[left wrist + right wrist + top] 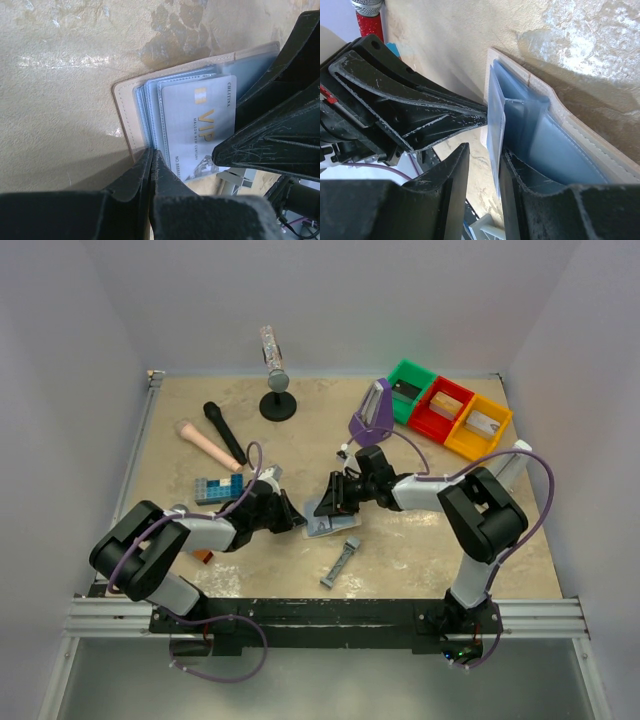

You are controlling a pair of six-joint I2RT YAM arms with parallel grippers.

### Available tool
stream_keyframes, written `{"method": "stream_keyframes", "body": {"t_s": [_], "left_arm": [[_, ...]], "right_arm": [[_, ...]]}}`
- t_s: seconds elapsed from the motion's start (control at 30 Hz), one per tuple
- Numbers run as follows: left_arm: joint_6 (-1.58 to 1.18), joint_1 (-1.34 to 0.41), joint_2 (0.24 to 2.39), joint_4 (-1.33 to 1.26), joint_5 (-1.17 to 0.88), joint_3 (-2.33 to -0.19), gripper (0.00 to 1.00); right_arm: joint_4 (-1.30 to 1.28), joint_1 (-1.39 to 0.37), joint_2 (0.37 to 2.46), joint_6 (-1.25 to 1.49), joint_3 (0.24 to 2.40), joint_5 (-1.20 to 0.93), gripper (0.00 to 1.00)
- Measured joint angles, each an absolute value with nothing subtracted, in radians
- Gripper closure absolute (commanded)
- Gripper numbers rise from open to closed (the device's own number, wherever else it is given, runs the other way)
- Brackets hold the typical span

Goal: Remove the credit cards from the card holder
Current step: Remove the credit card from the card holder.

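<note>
The card holder (331, 529) lies open on the table between both grippers, pale blue inside with a tan rim (124, 107). A silver-grey credit card (200, 125) marked VIP sticks partly out of its pockets. My left gripper (151, 151) is shut, its tips pressing on the holder's pocket edge, with nothing seen between them. My right gripper (485, 149) stands open astride the card's free edge (496, 115). The card rests against one finger, with a gap to the other. From above, the left gripper (297, 520) and right gripper (326, 507) meet over the holder. No black cards show.
A blue toy brick (218, 488) lies left of the holder and a grey metal bar (340, 562) in front. A black microphone (225, 432), a pink handle (208, 445) and a stand (277, 400) sit behind. Green (412, 390), red (445, 408) and orange bins (478, 426) are back right.
</note>
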State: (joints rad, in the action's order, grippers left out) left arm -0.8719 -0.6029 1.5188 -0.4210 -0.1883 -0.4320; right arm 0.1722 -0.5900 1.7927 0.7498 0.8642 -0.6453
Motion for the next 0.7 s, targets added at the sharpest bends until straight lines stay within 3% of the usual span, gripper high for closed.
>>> {"method": "stream_keyframes", "body": {"t_s": [0.7], "left_arm": [[-0.9, -0.604, 1.52, -0.487, -0.171, -0.396, 1.0]], "right_arm": [[0.101, -0.59, 1.738, 0.714, 0.864, -0.615, 0.69]]}}
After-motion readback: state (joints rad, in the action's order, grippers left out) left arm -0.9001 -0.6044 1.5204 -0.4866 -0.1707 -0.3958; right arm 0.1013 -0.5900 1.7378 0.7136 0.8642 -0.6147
